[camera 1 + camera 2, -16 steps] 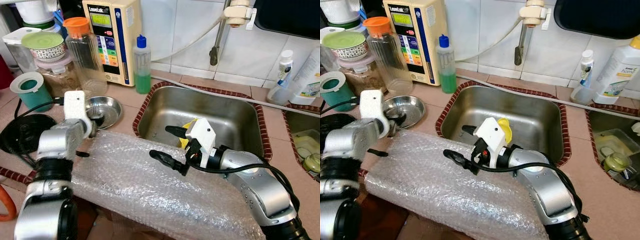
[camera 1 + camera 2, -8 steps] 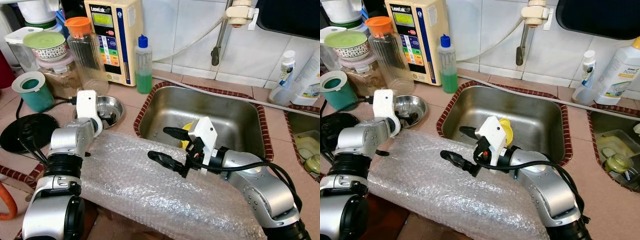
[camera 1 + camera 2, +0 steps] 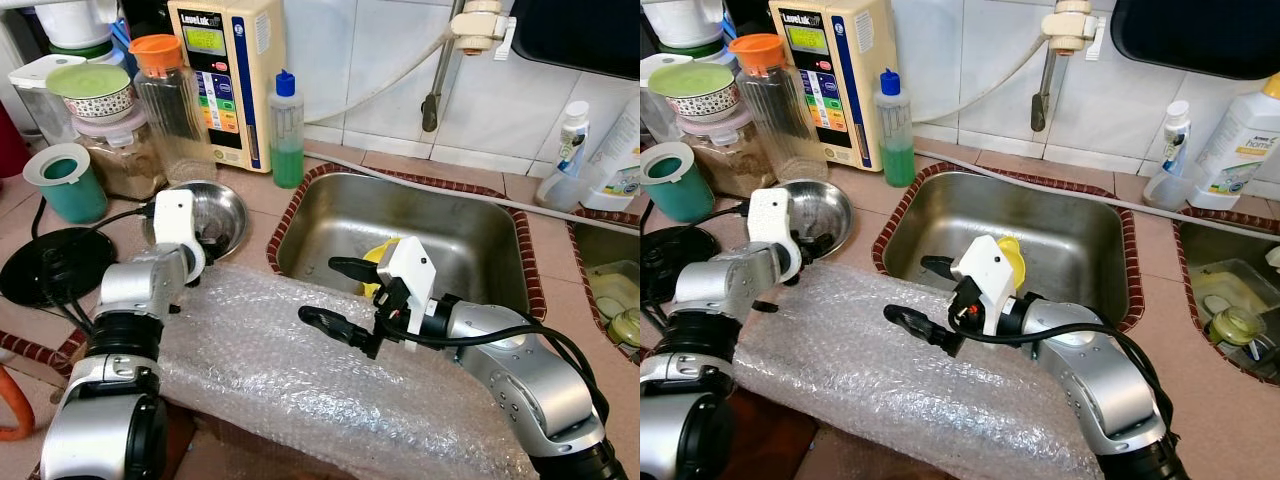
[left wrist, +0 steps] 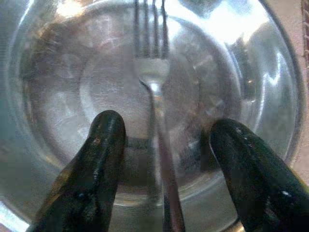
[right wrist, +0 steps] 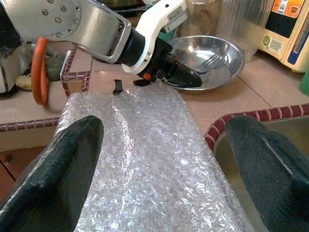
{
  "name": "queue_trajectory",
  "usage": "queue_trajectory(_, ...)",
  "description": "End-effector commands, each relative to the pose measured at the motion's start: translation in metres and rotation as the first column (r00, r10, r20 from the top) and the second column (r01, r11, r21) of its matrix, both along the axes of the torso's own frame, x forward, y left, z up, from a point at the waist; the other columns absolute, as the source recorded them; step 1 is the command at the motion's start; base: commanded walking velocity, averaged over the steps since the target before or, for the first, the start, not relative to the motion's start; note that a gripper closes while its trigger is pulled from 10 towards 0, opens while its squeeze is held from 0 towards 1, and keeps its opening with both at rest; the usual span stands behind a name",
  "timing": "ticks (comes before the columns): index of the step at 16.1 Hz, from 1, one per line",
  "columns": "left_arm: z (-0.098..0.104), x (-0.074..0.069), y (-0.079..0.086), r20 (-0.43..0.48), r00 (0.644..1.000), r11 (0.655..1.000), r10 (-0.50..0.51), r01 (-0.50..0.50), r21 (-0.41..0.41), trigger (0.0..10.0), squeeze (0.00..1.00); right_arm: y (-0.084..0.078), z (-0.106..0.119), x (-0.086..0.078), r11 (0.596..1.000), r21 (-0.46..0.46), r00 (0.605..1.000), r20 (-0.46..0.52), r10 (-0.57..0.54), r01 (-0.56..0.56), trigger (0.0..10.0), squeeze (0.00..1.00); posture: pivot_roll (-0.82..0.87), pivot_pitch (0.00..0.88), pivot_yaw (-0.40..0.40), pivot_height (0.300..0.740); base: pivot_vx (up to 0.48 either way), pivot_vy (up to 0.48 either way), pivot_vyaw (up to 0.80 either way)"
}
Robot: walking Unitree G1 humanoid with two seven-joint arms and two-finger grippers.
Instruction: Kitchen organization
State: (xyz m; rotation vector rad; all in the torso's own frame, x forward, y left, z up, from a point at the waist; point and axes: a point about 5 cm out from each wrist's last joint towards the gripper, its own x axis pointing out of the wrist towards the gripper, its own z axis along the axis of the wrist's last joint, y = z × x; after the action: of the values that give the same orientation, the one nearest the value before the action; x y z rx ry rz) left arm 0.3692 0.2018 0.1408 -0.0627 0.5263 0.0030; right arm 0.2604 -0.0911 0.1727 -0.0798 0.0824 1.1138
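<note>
over the round stainless-steel bowl [image 3: 207, 207] on the tiled counter, just beside the sink rim, the left gripper [image 4: 164, 164] hovers with its two black fingers spread apart, one on each side of the silver metal fork [image 4: 157, 111] lying inside the bowl, tines pointing away from the wrist. the fingers look close to the fork's handle but whether they touch it cannot be told. the step in hand seems to be picking up the fork. to do it well, the gripper should sink until the pads reach handle level, keeping the handle midway between them, then close squarely across it; the handle is thin and slick and the bowl's floor curves, so a high or skewed pinch may flick the fork or tip the light bowl.

the right gripper [image 3: 338, 296] hangs open and empty above the sheet of clear bubble wrap [image 3: 300, 370] spread along the counter's front edge, near the stainless-steel sink [image 3: 460, 235]. it is best kept there, clear of the left arm's lift.
</note>
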Motion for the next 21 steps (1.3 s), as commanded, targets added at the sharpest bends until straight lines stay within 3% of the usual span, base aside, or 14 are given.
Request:
queue_trajectory(1,-0.016,-0.007,0.006,-0.073,0.997,1.0,0.019,-0.019,0.007,0.0,0.0,0.001,0.004,-0.002,1.0,-0.008,1.0,0.017,0.02,-0.02,10.0,0.0,0.04,0.0,0.024,0.74,0.0,0.0,0.0)
queue_trajectory(15,-0.008,-0.004,0.024,-0.031,0.997,0.997,0.075,-0.074,0.031,0.0,0.0,0.001,0.005,0.002,1.0,-0.023,0.999,0.038,0.009,-0.008,10.0,0.0,0.04,0.0,0.019,0.74,0.0,0.0,0.0)
queue_trajectory(21,0.004,0.0,0.032,0.047,0.992,0.991,0.116,-0.119,0.059,0.0,0.0,0.0,0.004,0.004,1.0,-0.024,0.999,0.039,-0.002,0.003,10.0,0.0,0.04,0.0,0.016,0.74,0.0,0.0,0.0)
